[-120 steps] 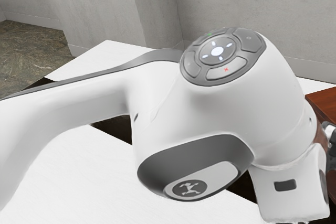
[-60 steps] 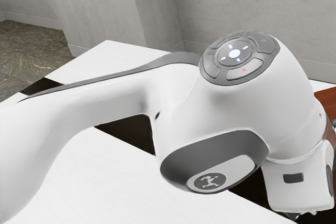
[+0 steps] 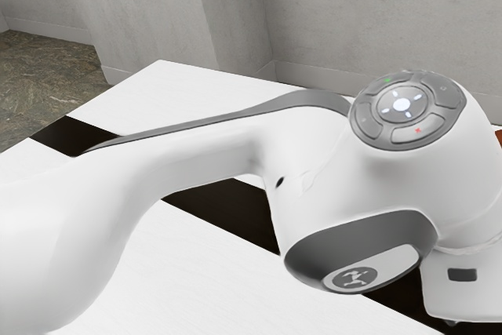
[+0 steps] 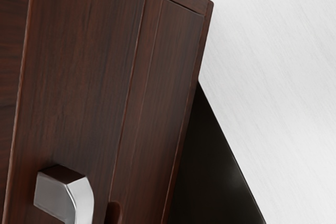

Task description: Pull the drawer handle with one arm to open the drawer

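Note:
A dark wood cabinet stands close in front of my hand in the wrist view. The drawer front is a flat panel with a thin seam along one side. A silver metal handle sticks out of that panel, just ahead of the hand. In the exterior view my white arm reaches toward the exterior view's right. The hand's white housing sits at the lower right corner, and the wrist joint hides what lies beyond it.
The white table top runs under the arm, with a dark gap across it. Beside the cabinet the white table continues, with the dark gap across it. Grey walls stand behind.
My arm has swung toward the exterior view's right and sunk lower. The brown cabinet corner seen at the right edge earlier is now covered by the wrist.

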### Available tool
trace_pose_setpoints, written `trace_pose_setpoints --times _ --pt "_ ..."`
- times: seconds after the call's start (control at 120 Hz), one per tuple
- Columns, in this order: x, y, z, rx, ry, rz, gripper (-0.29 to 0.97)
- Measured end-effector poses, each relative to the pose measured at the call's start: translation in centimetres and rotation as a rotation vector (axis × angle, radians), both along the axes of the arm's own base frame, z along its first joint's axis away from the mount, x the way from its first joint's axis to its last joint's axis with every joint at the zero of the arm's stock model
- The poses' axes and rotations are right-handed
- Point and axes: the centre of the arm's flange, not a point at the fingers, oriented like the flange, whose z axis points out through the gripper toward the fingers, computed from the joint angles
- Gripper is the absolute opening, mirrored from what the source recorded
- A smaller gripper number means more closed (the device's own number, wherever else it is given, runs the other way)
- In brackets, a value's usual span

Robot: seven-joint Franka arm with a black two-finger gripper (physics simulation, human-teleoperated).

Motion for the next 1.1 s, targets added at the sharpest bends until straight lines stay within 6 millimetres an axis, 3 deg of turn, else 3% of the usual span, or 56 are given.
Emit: trace_pose_setpoints --times 0.333,1.1 --pt "0.7 0.6 -0.1 0.030 -0.017 -0.016 0.68" --pt "4.4 1.8 -3.5 0.054 -0.010 -0.011 0.68"
